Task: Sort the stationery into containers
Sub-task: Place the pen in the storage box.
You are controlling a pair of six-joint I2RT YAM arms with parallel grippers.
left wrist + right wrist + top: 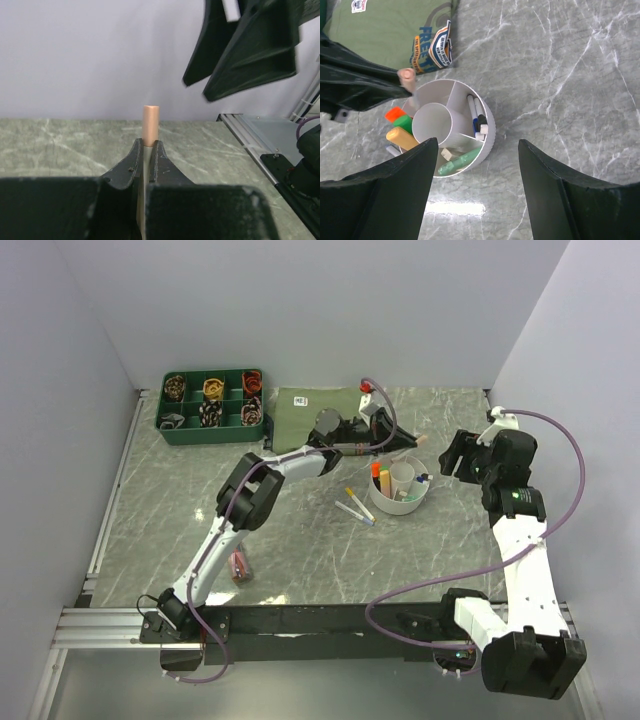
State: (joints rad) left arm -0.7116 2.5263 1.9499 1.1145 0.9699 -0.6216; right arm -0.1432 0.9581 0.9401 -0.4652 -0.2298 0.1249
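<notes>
Peach-capped pen held at rim of white organiser.
Left gripper: jaws clamped on the pen, its cap at the organiser's rim on the olive cloth side. Right gripper: jaws apart, raised to the right of the organiser. Two pens lie on the surface just beside it.

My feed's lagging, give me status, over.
Left gripper shut on peach-capped pen, at organiser rim. Right gripper open, hovering to the right of organiser. Two pens loose beside it.
</notes>
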